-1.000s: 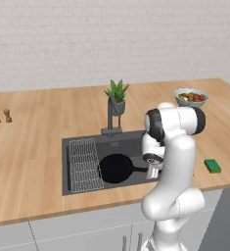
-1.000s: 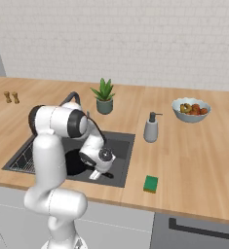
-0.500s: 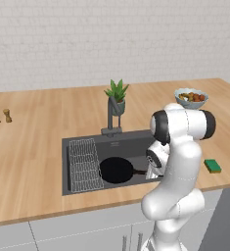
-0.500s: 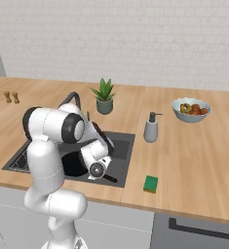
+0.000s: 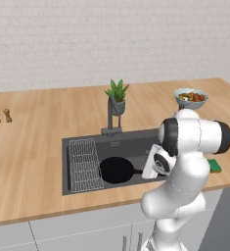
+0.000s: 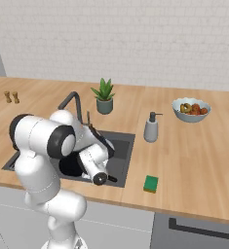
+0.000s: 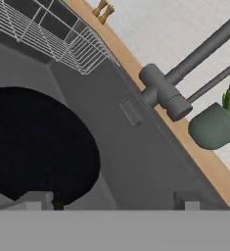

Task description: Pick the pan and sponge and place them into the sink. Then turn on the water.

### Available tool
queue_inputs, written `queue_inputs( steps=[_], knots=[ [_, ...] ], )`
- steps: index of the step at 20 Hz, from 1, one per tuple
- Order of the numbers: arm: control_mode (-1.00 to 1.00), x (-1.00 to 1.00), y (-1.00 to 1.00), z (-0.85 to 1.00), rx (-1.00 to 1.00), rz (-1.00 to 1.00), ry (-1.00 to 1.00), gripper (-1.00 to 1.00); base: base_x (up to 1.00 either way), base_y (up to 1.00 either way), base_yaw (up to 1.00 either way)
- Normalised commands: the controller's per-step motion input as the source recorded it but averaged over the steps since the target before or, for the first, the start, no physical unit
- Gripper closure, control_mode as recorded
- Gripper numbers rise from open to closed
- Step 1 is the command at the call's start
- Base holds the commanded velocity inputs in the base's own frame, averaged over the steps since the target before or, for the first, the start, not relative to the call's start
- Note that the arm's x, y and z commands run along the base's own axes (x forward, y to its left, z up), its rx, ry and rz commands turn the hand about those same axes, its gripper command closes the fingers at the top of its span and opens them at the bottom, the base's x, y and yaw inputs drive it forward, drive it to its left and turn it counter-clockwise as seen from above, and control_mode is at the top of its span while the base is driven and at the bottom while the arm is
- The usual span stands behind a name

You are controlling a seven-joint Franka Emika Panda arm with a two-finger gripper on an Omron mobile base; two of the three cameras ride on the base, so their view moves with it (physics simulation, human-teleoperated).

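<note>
pan (image 5: pixel 116 170): flat on sink (image 5: pixel 136 144) floor, beside wire rack (image 5: pixel 84 164); handle runs sideways toward the arm
claw (image 7: pixel 111 202): jaws wide, gripping nothing, low over pan handle
sponge (image 6: pixel 151 183): on table (image 6: pixel 194 160), right of sink, green side up

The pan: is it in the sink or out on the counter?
In: the pan lies flat on the sink floor beside the wire rack.
</note>
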Motion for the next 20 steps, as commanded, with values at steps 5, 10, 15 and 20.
queue_inputs(
  steps=[5, 10, 15, 20],
  knots=[
    [-1.0, 0.23, 0.0, 1.0, -0.15, 0.06, 0.51, -1.0, 0.0, 0.0, 0.0],
    [-1.0, 0.67, 0.02, 1.0, -0.17, 0.06, 0.57, -1.0, 0.0, 0.0, 0.0],
    [-1.0, 0.63, 0.04, 1.0, -0.18, 0.03, 0.51, -1.0, 0.0, 0.0, 0.0],
    [-1.0, -0.04, -0.02, 1.0, -0.23, 0.0, 0.32, -1.0, 0.0, 0.0, 0.0]
  ],
)
